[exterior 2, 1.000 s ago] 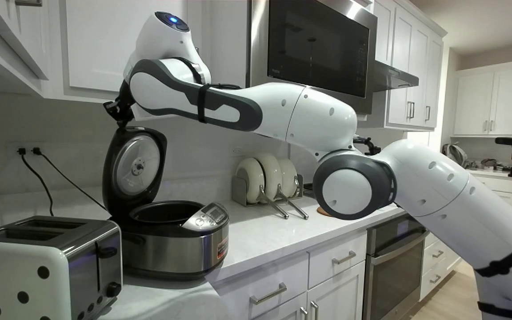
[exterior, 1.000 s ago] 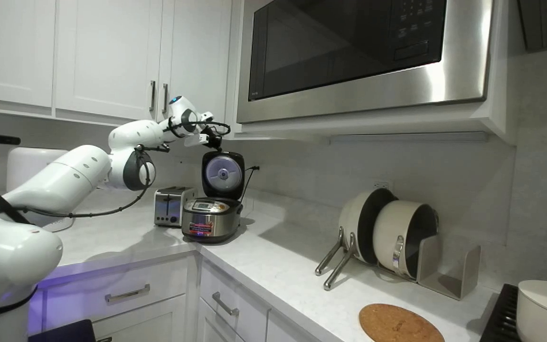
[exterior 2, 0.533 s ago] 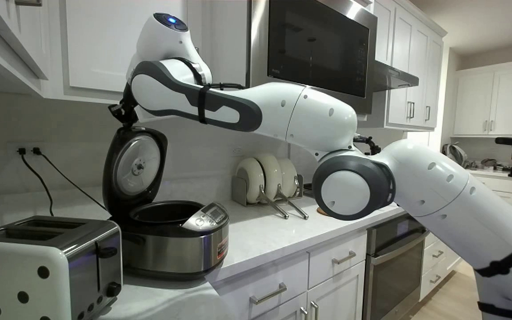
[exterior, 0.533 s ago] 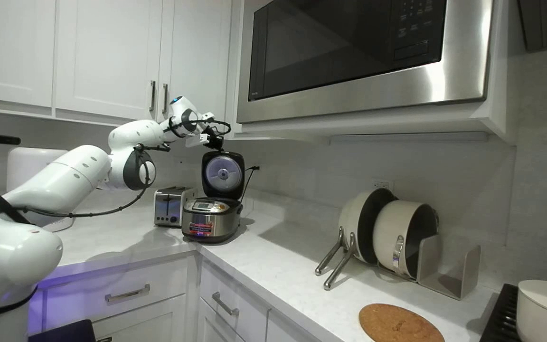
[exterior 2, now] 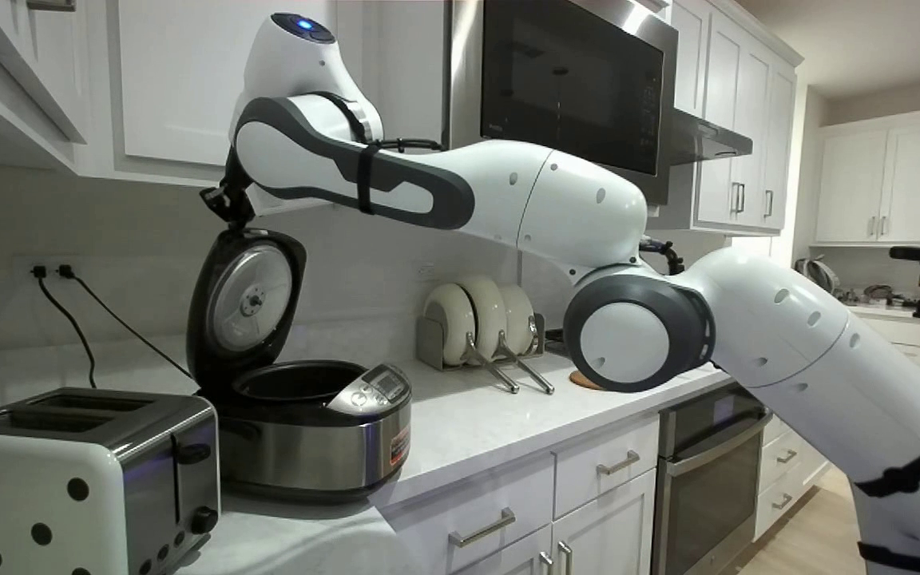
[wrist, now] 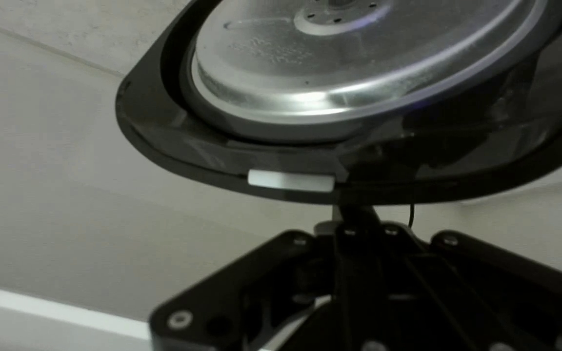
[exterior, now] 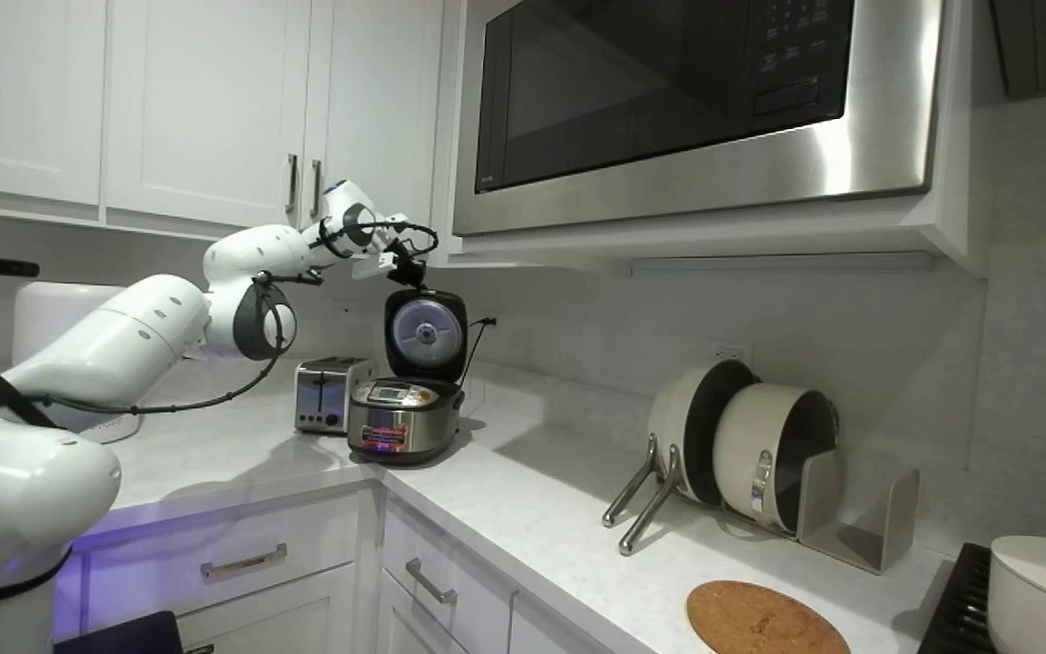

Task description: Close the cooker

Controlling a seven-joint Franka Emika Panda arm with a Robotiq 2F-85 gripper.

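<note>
The cooker (exterior: 405, 425) stands on the counter corner with its silver body and front panel visible; it also shows in an exterior view (exterior 2: 312, 455). Its dark lid (exterior 2: 251, 299) stands open, nearly upright, silvery inside facing the front; it also shows in an exterior view (exterior: 427, 334). In the wrist view the lid (wrist: 281, 68) fills the top, its rim just beyond the fingers. My gripper (exterior 2: 235, 217) is at the lid's top edge, also in an exterior view (exterior: 410, 280). In the wrist view the gripper (wrist: 358, 214) has its fingers together, the tips hidden behind the lid rim.
A toaster (exterior 2: 85, 471) stands close beside the cooker. Cords run from a wall outlet (exterior 2: 49, 271) behind it. Upper cabinets (exterior: 378, 109) and a microwave (exterior: 668, 100) hang above. Pans in a rack (exterior: 759, 454) and a cork mat (exterior: 764, 618) sit along the counter.
The gripper has moved slightly forward, toward the cooker's front, at the lid's top edge. The lid has tilted forward a little. The arm's wrist has risen slightly.
</note>
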